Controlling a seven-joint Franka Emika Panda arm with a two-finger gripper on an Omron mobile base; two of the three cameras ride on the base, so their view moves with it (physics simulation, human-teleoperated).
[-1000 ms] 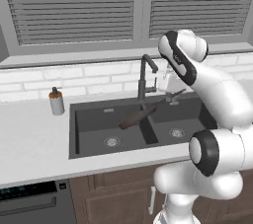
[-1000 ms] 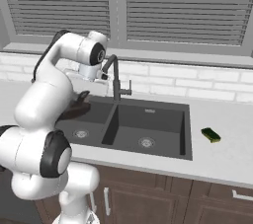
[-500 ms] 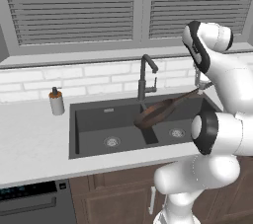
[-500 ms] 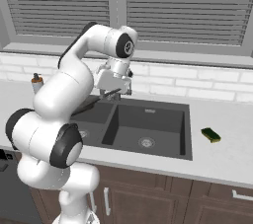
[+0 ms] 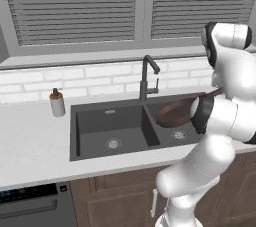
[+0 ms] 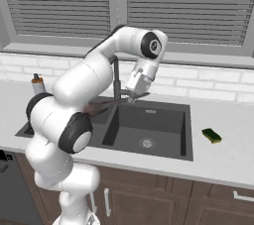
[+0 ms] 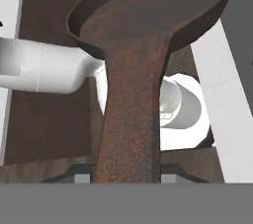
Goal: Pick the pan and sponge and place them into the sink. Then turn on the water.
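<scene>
- While the gripper (image 6: pixel 133 98) is squeezing the long brown handle, the pan (image 5: pixel 176 112) is hanging in the air over the sink (image 5: pixel 95 126), above the smaller basin on the right side in the left base view.
- The pan (image 7: pixel 148 16) is showing up big in the hand view, with its round brown bowl far from the hand and its handle running straight down to the bottom, where the two finger tips are sitting tight on each side of it.
- In the right base view the handle is poking out from the gripper toward the left and a bit down, and the pan's bowl is mostly hiding behind the white arm.
- The pan is not touching the bottom of the sink; it is tilting in the air, near the dark tap (image 5: pixel 146 78) that is standing behind the wall between the two basins.
- The sponge (image 6: pixel 212 135) is lying flat on the grey counter (image 6: pixel 223 154) to the right of the sink (image 6: pixel 149 130), well apart from the pan and the gripper.
- A small soap bottle (image 5: pixel 57 103) with a brown top is standing on the counter to the left of the sink, near the white brick wall.
- Grey window blinds (image 5: pixel 75 6) are hanging above the wall.
</scene>
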